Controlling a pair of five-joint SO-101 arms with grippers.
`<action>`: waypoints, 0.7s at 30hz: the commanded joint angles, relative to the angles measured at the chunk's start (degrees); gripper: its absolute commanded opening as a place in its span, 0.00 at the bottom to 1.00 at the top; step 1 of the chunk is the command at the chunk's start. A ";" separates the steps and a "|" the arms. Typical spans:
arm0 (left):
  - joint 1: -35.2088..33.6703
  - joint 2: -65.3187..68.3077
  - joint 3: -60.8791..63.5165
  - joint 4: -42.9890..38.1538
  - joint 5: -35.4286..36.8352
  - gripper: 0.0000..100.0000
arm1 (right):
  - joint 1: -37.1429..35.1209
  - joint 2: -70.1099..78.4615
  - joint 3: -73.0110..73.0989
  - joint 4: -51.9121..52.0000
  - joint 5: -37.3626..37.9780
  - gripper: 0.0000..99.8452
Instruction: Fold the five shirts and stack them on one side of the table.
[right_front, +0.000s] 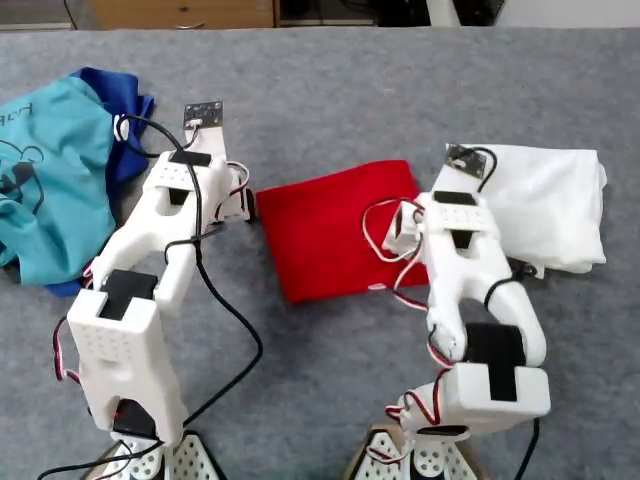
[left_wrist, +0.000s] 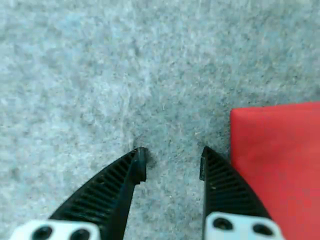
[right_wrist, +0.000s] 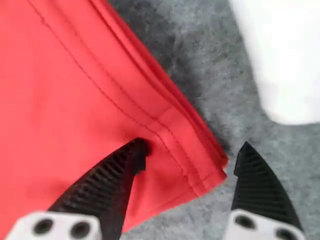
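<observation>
Four shirts are lying on the grey felt table (right_front: 330, 90): a folded red shirt (right_front: 335, 230) at the middle, a folded white shirt (right_front: 550, 205) near it on the right, and a crumpled teal shirt (right_front: 50, 180) lying over a blue shirt (right_front: 120, 95) at the far left. We are seeing the left gripper (left_wrist: 172, 165) standing open and holding nothing, both tips touching or just above bare felt, with the red shirt's edge just beside one jaw. The right gripper (right_wrist: 192, 160) is also standing open and empty, straddling a layered corner of the red shirt, one jaw over the cloth and the other over the table.

We are judging the step in hand to be the grasping of the red shirt. Three faults are threatening:
- the left jaws, closing where they are standing, may be pinching felt alone, so that the shirt is hanging from one corner and falling open;
- the right jaws may be catching the upper layers only, so that the lower folds are peeling away;
- a low drag may be pushing the red hem into the white shirt and rumpling it.
</observation>
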 joint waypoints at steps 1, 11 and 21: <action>-1.23 -2.42 0.35 -1.76 -0.44 0.18 | -3.38 0.31 -0.31 -1.58 -2.37 0.30; -1.23 -2.59 0.70 -1.67 -2.11 0.18 | -5.67 0.75 -0.22 -3.43 -6.42 0.29; -1.23 -2.59 0.79 -1.58 -3.16 0.18 | -5.67 0.22 -0.40 -3.25 -3.60 0.07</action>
